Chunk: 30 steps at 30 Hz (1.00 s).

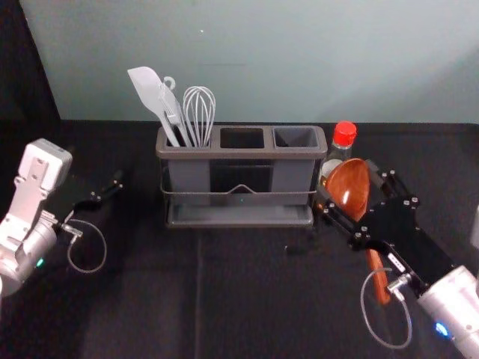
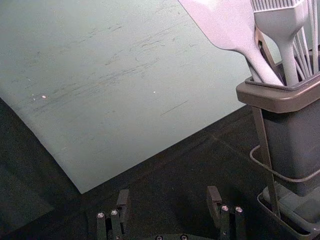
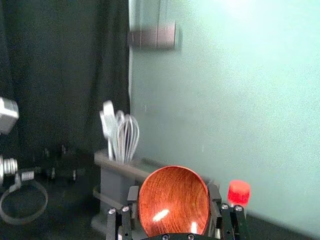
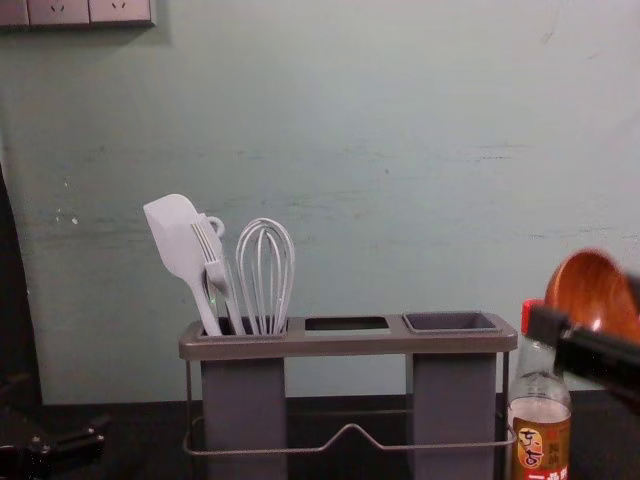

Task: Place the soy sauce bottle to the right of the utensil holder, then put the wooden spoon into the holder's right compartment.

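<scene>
My right gripper (image 1: 349, 184) is shut on the wooden spoon (image 1: 349, 196), its handle pointing down toward the robot. In the right wrist view, the right gripper (image 3: 173, 196) has its fingers against both sides of the spoon's bowl (image 3: 172, 200). The chest view has the bowl (image 4: 590, 290) raised beside the red cap of the soy sauce bottle (image 4: 540, 430). That bottle (image 1: 341, 147) stands just right of the utensil holder (image 1: 239, 153), partly behind spoon and gripper. The holder's right compartment (image 1: 296, 137) is uncovered. At left, my left gripper (image 1: 105, 196) is idle; in its wrist view the left gripper (image 2: 169, 200) stands open.
A white spatula (image 1: 147, 90), a brush and a whisk (image 1: 200, 112) stand in the holder's left compartment. Behind the holder rises a pale wall (image 1: 269, 60). Dark cloth (image 1: 247, 292) covers the table in front.
</scene>
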Each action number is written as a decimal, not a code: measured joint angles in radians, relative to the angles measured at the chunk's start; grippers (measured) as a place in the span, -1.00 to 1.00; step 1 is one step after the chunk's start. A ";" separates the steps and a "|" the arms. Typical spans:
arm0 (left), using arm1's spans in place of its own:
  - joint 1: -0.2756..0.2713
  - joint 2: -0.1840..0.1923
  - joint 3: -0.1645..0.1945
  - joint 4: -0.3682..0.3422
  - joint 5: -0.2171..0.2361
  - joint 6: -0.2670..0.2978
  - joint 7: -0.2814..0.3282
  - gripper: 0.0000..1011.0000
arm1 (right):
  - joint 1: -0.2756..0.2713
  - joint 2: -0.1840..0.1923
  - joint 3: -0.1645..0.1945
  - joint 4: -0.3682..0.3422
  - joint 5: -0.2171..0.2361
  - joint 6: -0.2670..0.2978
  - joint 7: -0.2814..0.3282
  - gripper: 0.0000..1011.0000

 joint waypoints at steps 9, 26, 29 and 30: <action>0.000 0.000 0.000 0.000 0.000 0.000 0.000 0.98 | 0.025 0.007 -0.012 0.111 0.091 -0.301 0.072 0.66; 0.000 0.000 0.000 0.000 0.000 0.000 0.000 0.98 | 0.032 0.010 -0.018 0.129 0.095 -0.314 0.073 0.66; 0.000 0.000 0.000 0.000 0.000 0.000 0.000 0.98 | 0.032 0.010 -0.018 0.129 0.095 -0.315 0.074 0.66; 0.000 0.000 0.000 0.000 0.000 0.000 0.000 0.98 | 0.032 0.010 -0.018 0.129 0.095 -0.315 0.075 0.66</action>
